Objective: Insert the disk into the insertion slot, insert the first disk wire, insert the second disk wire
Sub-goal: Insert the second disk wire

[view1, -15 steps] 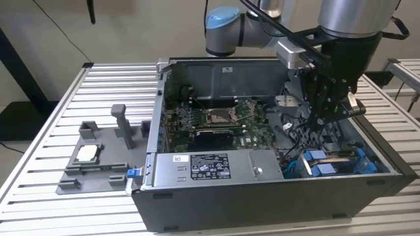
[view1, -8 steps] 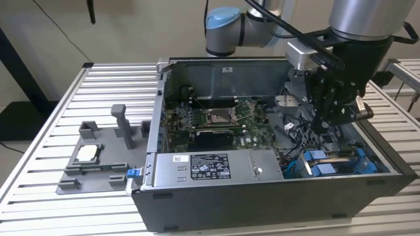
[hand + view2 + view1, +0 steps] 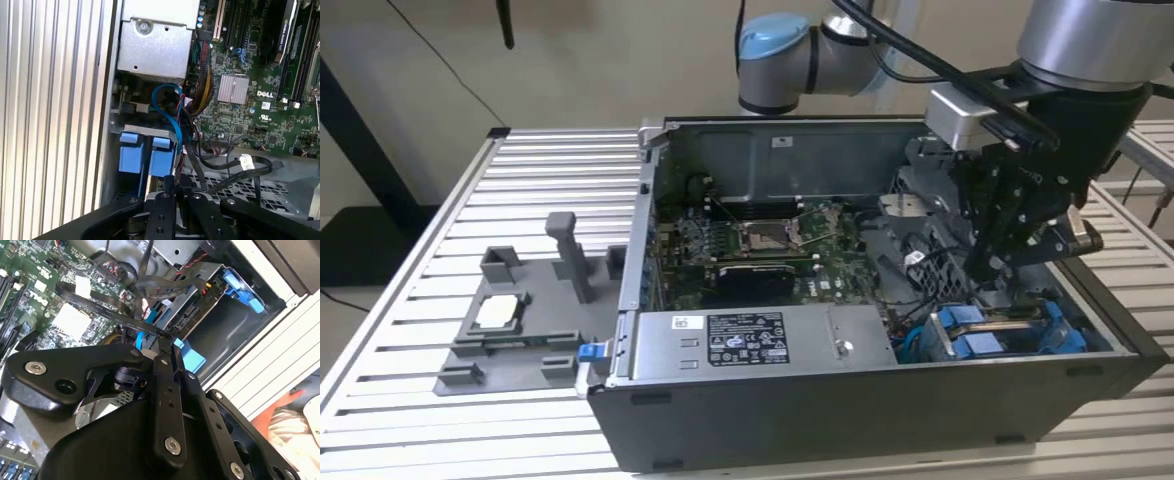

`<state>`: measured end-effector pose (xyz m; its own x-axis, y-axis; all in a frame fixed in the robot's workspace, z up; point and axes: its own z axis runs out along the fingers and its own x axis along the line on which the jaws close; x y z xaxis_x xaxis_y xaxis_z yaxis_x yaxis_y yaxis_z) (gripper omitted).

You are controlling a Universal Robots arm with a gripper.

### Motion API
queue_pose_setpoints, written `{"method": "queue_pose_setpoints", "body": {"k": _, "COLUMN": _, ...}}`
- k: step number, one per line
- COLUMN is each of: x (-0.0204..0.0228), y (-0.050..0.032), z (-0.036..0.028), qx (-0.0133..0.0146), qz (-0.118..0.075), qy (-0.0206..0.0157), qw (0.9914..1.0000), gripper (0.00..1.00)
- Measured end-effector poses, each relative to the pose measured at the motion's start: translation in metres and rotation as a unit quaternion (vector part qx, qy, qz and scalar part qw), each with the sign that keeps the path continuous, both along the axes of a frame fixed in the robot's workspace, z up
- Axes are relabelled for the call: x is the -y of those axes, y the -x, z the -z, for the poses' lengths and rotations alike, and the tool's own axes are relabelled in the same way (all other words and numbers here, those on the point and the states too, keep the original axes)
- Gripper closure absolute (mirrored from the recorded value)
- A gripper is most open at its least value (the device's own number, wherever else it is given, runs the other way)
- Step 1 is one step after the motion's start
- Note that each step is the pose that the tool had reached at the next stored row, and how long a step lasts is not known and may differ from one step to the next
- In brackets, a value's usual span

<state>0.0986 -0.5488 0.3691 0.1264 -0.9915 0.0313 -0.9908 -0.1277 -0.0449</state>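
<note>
Disk (image 3: pixel 194 309) first, because it is the nearest thing to our gripper (image 3: pixel 168 342): we see its silver-grey body with the connector edge turned to us, just beyond the fingertips in the second wrist view. We judge that it already sits in the insertion slot (image 3: pixel 1051 330), at the corner of the computer case (image 3: pixel 854 420) on the exterior view's right, with the blue carrier tabs (image 3: pixel 131 152) standing up beside the case wall. In the exterior view the gripper hangs directly above this bay, close but apart from it, so the disk lies below and a little forward of the fingertips. Its long side seems to run along the near wall of the case.

Our fingers are pressed together. A flat black wire (image 3: pixel 95 305) ends exactly between them, so we believe they pinch its plug, though the plug itself is hidden. The plug end looks close to the disk's connector edge, not yet in it.

A little farther we find a blue cable (image 3: pixel 167 107) that curves over the bay, then the green motherboard (image 3: pixel 767 240) and the grey power-supply box (image 3: pixel 747 340). Farthest, on the slatted table (image 3: pixel 400 400) outside the case, stands a grey fixture (image 3: pixel 520 350) with a small silver chip (image 3: pixel 500 312).
</note>
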Motion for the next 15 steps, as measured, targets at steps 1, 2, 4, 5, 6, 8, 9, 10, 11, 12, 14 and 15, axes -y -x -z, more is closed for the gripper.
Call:
{"method": "queue_pose_setpoints", "body": {"k": 1, "x": 0.0012, "y": -0.0015, "z": 0.0001, "qx": -0.0014, "qz": 0.0, "qy": -0.0001, "qw": 1.0, "gripper": 0.84}}
{"method": "queue_pose_setpoints", "body": {"k": 2, "x": 0.0024, "y": -0.003, "z": 0.0003, "qx": -0.0027, "qz": 0.0, "qy": -0.0002, "qw": 1.0, "gripper": 0.84}}
{"method": "queue_pose_setpoints", "body": {"k": 4, "x": 0.0047, "y": -0.0058, "z": 0.0007, "qx": -0.0047, "qz": 0.0, "qy": -0.0006, "qw": 0.99999, "gripper": 0.84}}
{"method": "queue_pose_setpoints", "body": {"k": 5, "x": 0.0058, "y": -0.0072, "z": 0.001, "qx": -0.0056, "qz": 0.0, "qy": -0.0008, "qw": 0.99998, "gripper": 0.84}}
{"method": "queue_pose_setpoints", "body": {"k": 6, "x": 0.0069, "y": -0.0085, "z": 0.0013, "qx": -0.0063, "qz": 0.0, "qy": -0.0011, "qw": 0.99998, "gripper": 0.84}}
{"method": "queue_pose_setpoints", "body": {"k": 8, "x": 0.0092, "y": -0.0108, "z": 0.0018, "qx": -0.0077, "qz": 0.0, "qy": -0.0015, "qw": 0.99997, "gripper": 0.84}}
{"method": "queue_pose_setpoints", "body": {"k": 9, "x": 0.0103, "y": -0.0119, "z": 0.002, "qx": -0.0084, "qz": 0.0, "qy": -0.0017, "qw": 0.99996, "gripper": 0.84}}
{"method": "queue_pose_setpoints", "body": {"k": 10, "x": 0.0114, "y": -0.0128, "z": 0.0022, "qx": -0.009, "qz": 0.0, "qy": -0.0019, "qw": 0.99996, "gripper": 0.84}}
{"method": "queue_pose_setpoints", "body": {"k": 11, "x": 0.0125, "y": -0.0136, "z": 0.0025, "qx": -0.0095, "qz": 0.0, "qy": -0.002, "qw": 0.99995, "gripper": 0.84}}
{"method": "queue_pose_setpoints", "body": {"k": 12, "x": 0.0134, "y": -0.0143, "z": 0.0029, "qx": -0.0098, "qz": 0.0, "qy": -0.0023, "qw": 0.99995, "gripper": 0.84}}
{"method": "queue_pose_setpoints", "body": {"k": 14, "x": 0.0146, "y": -0.0147, "z": 0.0039, "qx": -0.0099, "qz": 0.001, "qy": -0.0044, "qw": 0.99994, "gripper": 0.84}}
{"method": "queue_pose_setpoints", "body": {"k": 15, "x": 0.0148, "y": -0.0148, "z": 0.0045, "qx": -0.0099, "qz": 0.003, "qy": -0.0061, "qw": 0.99993, "gripper": 0.84}}
